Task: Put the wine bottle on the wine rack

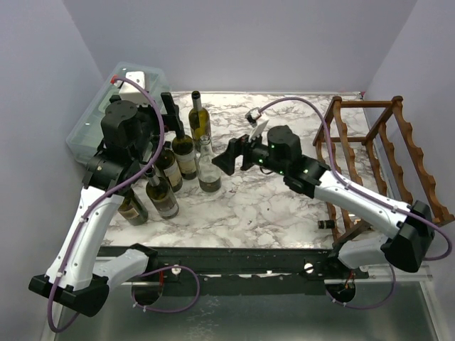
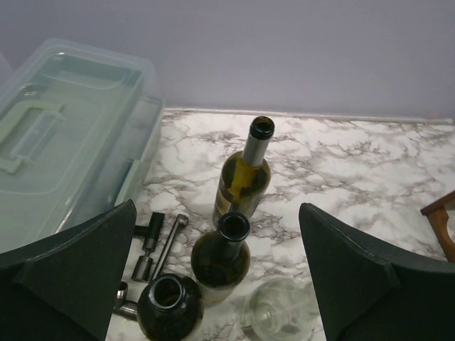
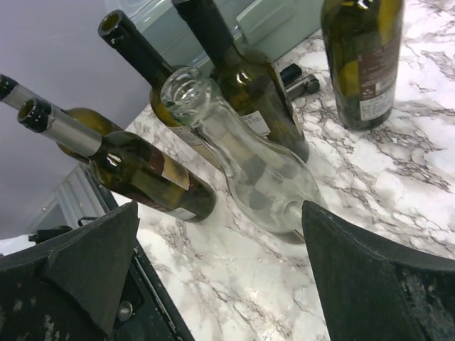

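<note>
Right jaws (spread), bottle [image 3: 263, 177] seemingly ahead

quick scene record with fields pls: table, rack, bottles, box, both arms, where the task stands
surface: marble-pattern table
wine rack: reddish-brown wooden frame, right side, no bottle on it
dark green bottles: five, upright, clustered left of centre
clear glass bottle: upright, right edge of the cluster
plastic box: translucent, lidded, far left
left gripper: jaws open, over the cluster, holding nothing
right gripper: jaws open, facing the clear glass bottle, holding nothing
task state: no bottle gripped yet
</note>
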`<state>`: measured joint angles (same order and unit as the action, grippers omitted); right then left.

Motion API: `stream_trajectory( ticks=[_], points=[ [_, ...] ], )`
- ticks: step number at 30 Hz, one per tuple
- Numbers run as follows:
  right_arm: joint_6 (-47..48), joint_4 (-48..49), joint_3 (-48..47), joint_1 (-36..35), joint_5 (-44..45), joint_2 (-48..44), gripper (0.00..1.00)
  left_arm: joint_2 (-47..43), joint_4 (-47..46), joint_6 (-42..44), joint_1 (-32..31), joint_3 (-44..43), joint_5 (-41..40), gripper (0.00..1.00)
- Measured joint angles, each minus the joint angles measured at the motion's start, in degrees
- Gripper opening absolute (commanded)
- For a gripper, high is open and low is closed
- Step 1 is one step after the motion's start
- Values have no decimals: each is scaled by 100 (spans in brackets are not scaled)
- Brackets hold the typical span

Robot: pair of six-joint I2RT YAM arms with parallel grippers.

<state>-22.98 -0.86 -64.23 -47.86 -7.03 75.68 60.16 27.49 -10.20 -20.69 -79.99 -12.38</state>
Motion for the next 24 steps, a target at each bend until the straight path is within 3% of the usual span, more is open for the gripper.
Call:
stream_trajectory(
  ticks=[12,24],
  points=[
    [358,356,-697,-1043,1679,1320,92,-376,-225,-459,39,468,-2074,99],
    [361,334,-1281,-1016,2520,1812,78,-1049,-1049,-190,96,1207,-2288,99]
  ],
)
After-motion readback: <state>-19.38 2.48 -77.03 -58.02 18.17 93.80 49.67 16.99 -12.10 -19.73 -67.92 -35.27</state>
